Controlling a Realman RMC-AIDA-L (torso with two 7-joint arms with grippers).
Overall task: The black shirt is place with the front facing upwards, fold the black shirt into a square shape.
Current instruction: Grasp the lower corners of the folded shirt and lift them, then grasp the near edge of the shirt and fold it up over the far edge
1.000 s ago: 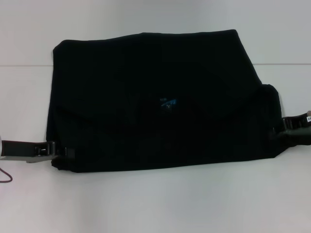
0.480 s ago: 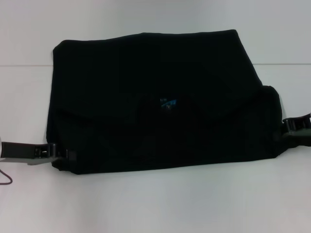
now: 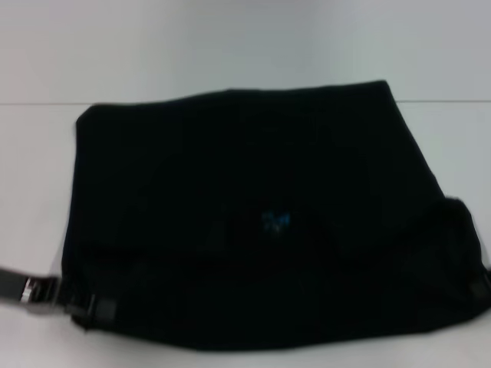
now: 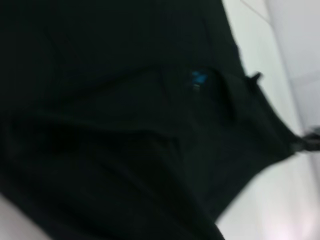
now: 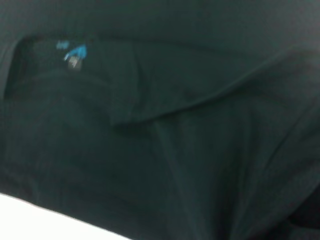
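The black shirt (image 3: 253,207) lies folded into a wide band on the white table, its small blue neck label (image 3: 275,222) showing near the middle. My left gripper (image 3: 86,307) is at the shirt's near left corner, shut on the cloth edge. The right gripper (image 3: 483,287) is only just in the head view, at the shirt's near right corner. In the left wrist view that corner is pulled to a point at the right gripper (image 4: 307,142). Both wrist views are filled with black cloth, and each shows the label (image 4: 198,78) (image 5: 75,52).
A white table (image 3: 230,46) surrounds the shirt, with a faint seam line (image 3: 38,103) running across behind it. A narrow strip of bare table (image 3: 192,360) lies between the shirt's near edge and the bottom of the head view.
The whole shirt has slid toward me across the table, with both grippers moving nearer at its near corners. The right gripper has gone almost out of the head view.
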